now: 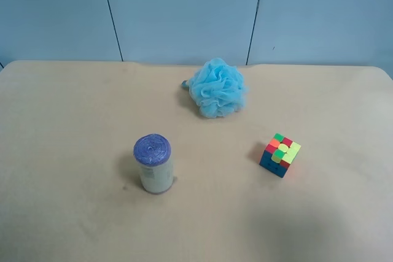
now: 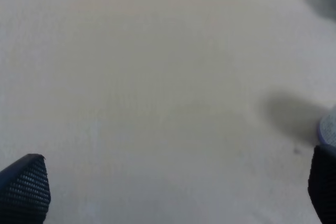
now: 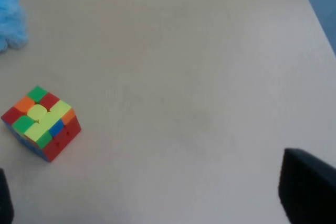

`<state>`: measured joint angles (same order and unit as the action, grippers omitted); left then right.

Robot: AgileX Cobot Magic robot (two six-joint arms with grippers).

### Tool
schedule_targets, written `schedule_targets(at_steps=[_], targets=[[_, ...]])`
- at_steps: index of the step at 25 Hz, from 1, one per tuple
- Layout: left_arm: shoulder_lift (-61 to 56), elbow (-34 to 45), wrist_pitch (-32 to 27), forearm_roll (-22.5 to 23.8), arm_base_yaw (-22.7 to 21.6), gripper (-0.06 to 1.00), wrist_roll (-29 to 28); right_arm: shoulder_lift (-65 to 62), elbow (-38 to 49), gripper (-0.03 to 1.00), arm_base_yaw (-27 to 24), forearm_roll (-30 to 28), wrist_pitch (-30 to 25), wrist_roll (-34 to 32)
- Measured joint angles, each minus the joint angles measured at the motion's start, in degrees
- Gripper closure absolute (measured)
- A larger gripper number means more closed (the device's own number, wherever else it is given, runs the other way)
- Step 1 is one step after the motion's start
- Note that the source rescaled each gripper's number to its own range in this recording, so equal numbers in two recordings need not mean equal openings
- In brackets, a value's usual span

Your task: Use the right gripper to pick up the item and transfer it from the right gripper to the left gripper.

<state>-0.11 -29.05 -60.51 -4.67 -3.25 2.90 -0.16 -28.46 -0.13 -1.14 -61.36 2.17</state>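
The puzzle cube (image 1: 280, 154) sits on the tan table right of centre, tilted so a corner faces the front. In the right wrist view the cube (image 3: 41, 123) lies ahead of the gripper and off to one side. My right gripper (image 3: 157, 203) is open and empty, with only its two black fingertips (image 3: 310, 187) showing at the frame's corners. My left gripper (image 2: 173, 192) is open and empty over bare table, its textured black fingertips (image 2: 25, 187) wide apart. Neither arm shows in the exterior high view.
A fluffy light-blue bath pouf (image 1: 217, 88) lies behind the cube; its edge shows in the right wrist view (image 3: 10, 19). A purple-topped white cylinder (image 1: 153, 164) stands left of centre; its edge shows in the left wrist view (image 2: 328, 129). A blue wall stands behind the table (image 1: 73, 213).
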Motion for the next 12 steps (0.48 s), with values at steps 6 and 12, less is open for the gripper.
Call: schedule_targets(at_steps=[6,12], targets=[[0.0,0.0,0.0,0.0,0.0,-0.06,0.0,0.0,0.0,-0.03,0.0,0.0,0.0,0.0],[0.0,0.0,0.0,0.0,0.0,-0.06,0.0,0.0,0.0,-0.03,0.0,0.0,0.0,0.0]])
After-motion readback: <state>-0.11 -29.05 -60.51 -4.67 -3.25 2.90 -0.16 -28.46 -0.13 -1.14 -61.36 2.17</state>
